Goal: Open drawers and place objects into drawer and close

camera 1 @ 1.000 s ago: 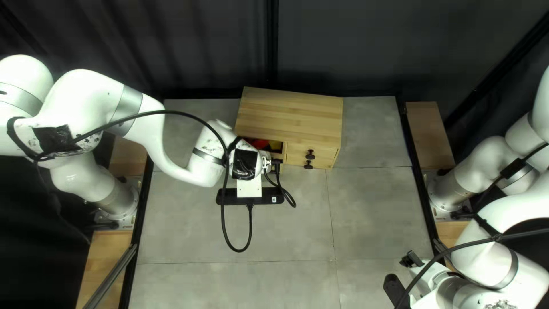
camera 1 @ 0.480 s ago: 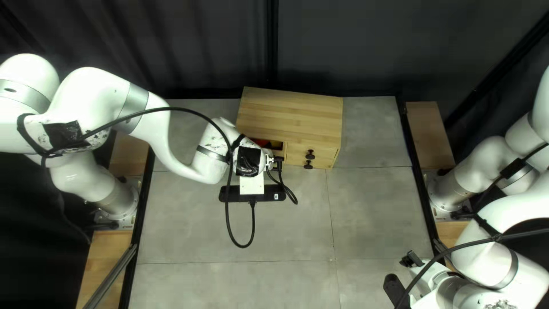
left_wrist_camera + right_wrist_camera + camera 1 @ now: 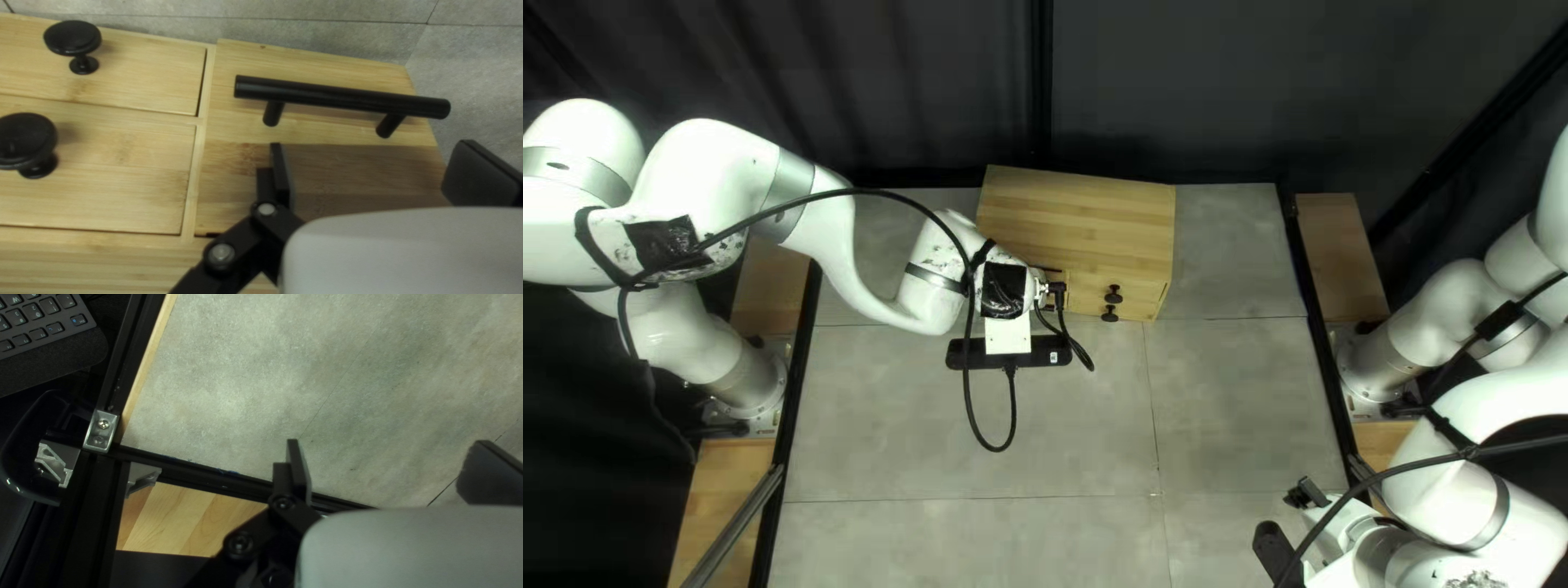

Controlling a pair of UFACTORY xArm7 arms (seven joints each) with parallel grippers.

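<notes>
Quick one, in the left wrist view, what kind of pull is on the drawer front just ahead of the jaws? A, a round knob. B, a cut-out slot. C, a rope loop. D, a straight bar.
D: a straight black bar stands on two short posts across the drawer front, just ahead of the left jaws, which stand open with nothing between them.

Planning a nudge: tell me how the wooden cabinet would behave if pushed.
Built of flat boards, the cabinet looks stiff and should shift as one. Being broad, it probably resists tipping; its knobbed drawers might slide.
</notes>
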